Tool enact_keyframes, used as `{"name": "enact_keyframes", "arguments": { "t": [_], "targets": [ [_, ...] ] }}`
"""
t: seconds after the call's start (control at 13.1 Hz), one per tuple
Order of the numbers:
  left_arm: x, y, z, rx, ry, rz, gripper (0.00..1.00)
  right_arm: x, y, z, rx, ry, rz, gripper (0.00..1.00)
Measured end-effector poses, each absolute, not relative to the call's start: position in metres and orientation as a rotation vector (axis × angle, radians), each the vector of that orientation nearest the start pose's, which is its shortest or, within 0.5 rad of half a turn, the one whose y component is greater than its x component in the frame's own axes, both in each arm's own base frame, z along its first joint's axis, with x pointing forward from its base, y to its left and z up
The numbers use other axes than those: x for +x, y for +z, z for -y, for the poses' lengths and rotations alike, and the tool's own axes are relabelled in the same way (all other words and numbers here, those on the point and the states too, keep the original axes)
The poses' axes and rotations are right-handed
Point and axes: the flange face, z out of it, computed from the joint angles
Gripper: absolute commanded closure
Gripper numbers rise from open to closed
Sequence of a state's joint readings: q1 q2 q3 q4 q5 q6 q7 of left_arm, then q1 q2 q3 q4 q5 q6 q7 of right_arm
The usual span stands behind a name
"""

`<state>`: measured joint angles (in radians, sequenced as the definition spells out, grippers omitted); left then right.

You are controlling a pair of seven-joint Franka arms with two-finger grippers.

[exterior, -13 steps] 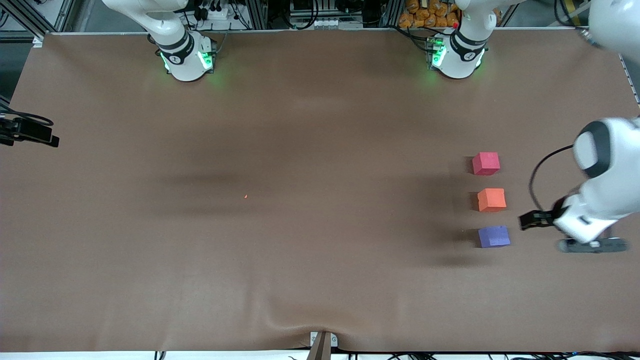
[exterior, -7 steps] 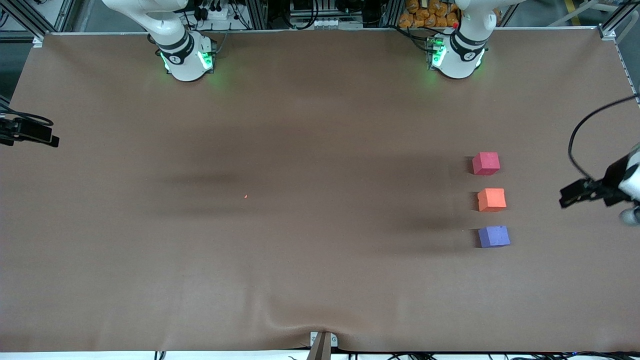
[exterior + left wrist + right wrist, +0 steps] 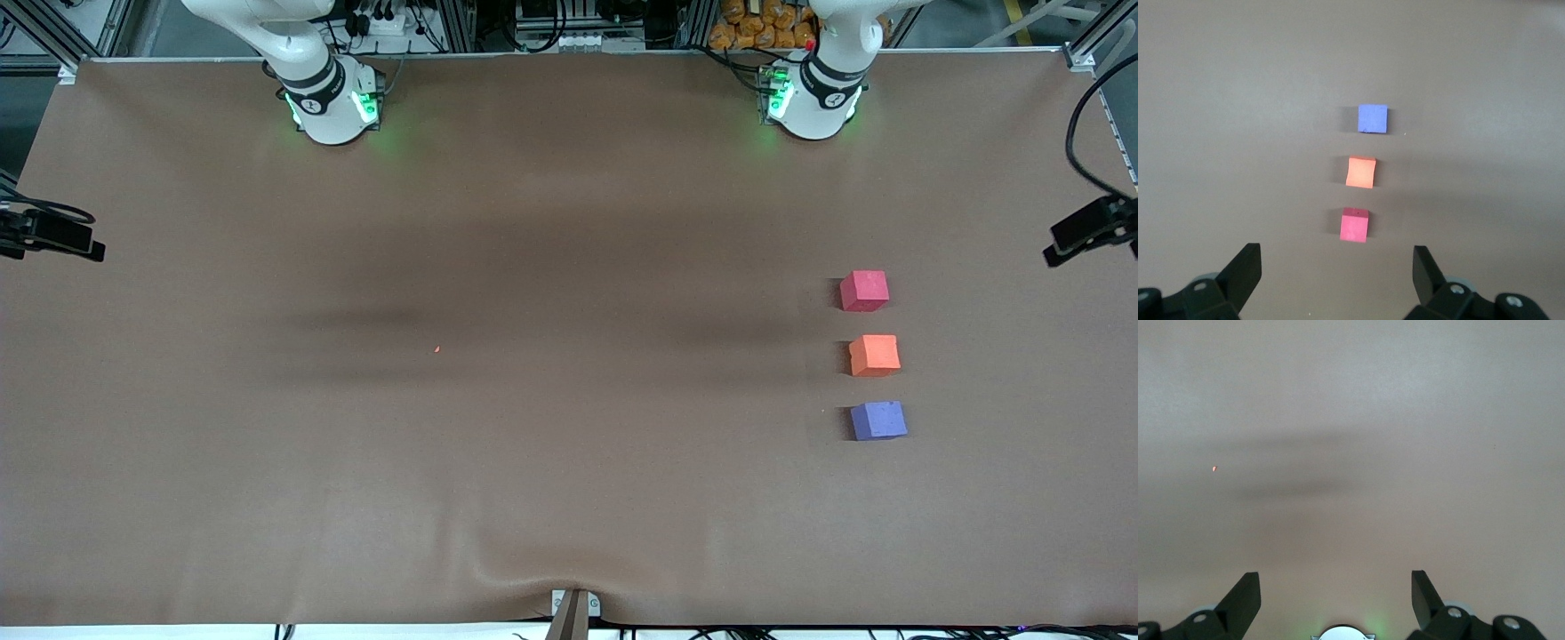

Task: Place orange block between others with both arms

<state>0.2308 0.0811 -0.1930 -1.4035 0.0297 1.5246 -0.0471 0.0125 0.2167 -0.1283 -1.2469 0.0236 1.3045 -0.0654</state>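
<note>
While the orange block sits between the pinkish-red cube and purple-blue cube, both grippers — left gripper, right gripper — hang above, spread wide, empty.

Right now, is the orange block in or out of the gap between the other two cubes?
In. The orange block sits between the pinkish-red cube and the purple-blue cube, touching neither.
</note>
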Motion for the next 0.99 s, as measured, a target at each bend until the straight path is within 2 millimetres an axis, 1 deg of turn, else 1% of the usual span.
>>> {"name": "enact_keyframes", "arguments": {
  "t": [0.08, 0.3, 0.46, 0.53, 0.69, 0.84, 0.99],
  "targets": [
    [0.572, 0.654, -0.031, -3.137, -0.058, 0.143, 0.00, 0.588, 0.628, 0.056, -3.121, 0.246, -0.071, 0.00],
    [0.567, 0.642, -0.023, -3.155, -0.011, 0.133, 0.00, 0.588, 0.628, 0.056, -3.121, 0.246, -0.071, 0.00],
    [0.562, 0.636, -0.024, -3.150, 0.013, 0.141, 0.00, 0.588, 0.628, 0.056, -3.121, 0.246, -0.071, 0.00],
    [0.559, 0.633, -0.022, -3.149, 0.027, 0.140, 0.00, 0.588, 0.628, 0.056, -3.121, 0.246, -0.071, 0.00],
    [0.548, 0.627, -0.013, -3.150, 0.051, 0.116, 0.00, 0.588, 0.628, 0.056, -3.121, 0.246, -0.071, 0.00],
    [0.538, 0.628, -0.004, -3.148, 0.051, 0.091, 0.00, 0.588, 0.628, 0.056, -3.121, 0.246, -0.071, 0.00],
    [0.535, 0.635, -0.006, -3.132, 0.023, 0.092, 0.00, 0.588, 0.628, 0.056, -3.121, 0.246, -0.071, 0.00]
  ]
}}
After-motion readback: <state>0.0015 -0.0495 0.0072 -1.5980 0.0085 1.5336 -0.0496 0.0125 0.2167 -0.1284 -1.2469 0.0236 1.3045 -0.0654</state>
